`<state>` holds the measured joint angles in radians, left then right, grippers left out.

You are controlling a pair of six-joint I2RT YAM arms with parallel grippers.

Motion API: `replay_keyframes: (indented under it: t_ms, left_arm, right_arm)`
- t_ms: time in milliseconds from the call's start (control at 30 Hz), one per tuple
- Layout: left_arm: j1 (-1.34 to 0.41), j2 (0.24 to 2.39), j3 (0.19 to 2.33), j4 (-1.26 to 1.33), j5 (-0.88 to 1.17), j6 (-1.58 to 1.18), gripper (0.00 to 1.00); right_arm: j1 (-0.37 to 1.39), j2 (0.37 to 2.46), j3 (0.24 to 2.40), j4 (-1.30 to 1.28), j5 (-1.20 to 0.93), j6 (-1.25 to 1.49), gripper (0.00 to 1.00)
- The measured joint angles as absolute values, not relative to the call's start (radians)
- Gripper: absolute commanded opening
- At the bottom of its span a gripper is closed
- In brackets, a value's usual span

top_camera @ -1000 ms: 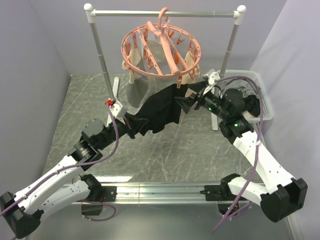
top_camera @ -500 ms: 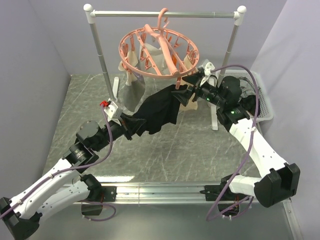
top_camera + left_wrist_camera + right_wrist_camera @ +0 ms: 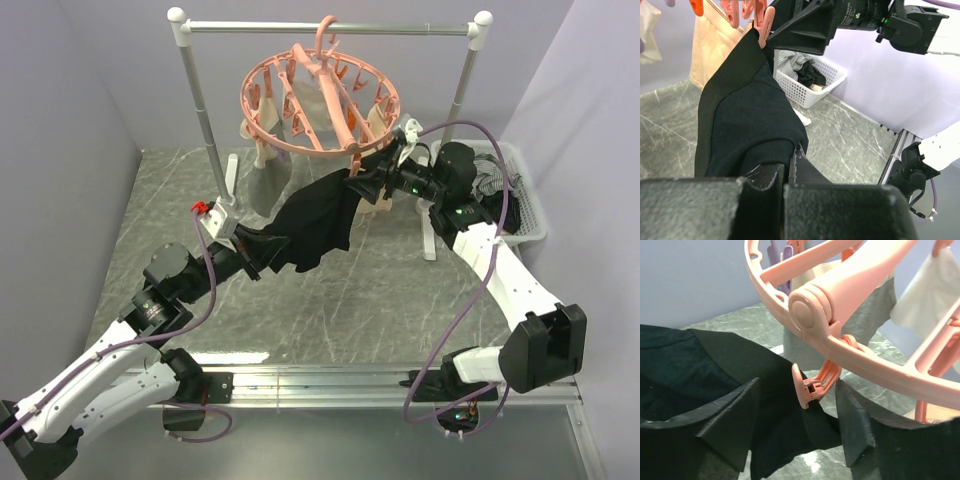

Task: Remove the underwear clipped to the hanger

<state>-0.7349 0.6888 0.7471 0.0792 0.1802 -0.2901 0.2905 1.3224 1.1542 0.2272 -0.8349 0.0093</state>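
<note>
Found the hanger (image 3: 320, 100) hooked on the silver rail (image 3: 330, 28) above the bench (image 3: 380, 290). Noted the black underwear (image 3: 315, 225) pinched at its top corner by a pink clip (image 3: 812, 385) on the ring's near right edge, and stretched down and to the left from there. Saw the left gripper (image 3: 262, 250) at the garment's other end, jaws closed tight on the black cloth, with fabric bunched up between them. Saw the right gripper (image 3: 797, 390) raised to the ring, jaws partly open and set to either side of that same clip, with a clear gap on one side; could not tell whether the other finger touched it. Counted cream underwear (image 3: 264, 150) and a grey piece (image 3: 268, 188) clipped at the ring's far left. Spotted a white basket (image 3: 530, 215) at the bench's right rear, holding striped and dark cloth.
</note>
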Motion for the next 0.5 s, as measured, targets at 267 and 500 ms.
replay_keyframes:
  t_ms: [267,500]
  left_arm:
    - [-0.735,0.689,0.749,0.078,0.187,-0.29,0.02]
    - [-0.735,0.689,0.749,0.077,0.187,-0.292,0.02]
  right_arm:
    - [0.28,1.347,1.173,0.296,-0.878,0.082,0.37]
    - [0.274,1.382,1.185,0.353,-0.895,0.156,0.0]
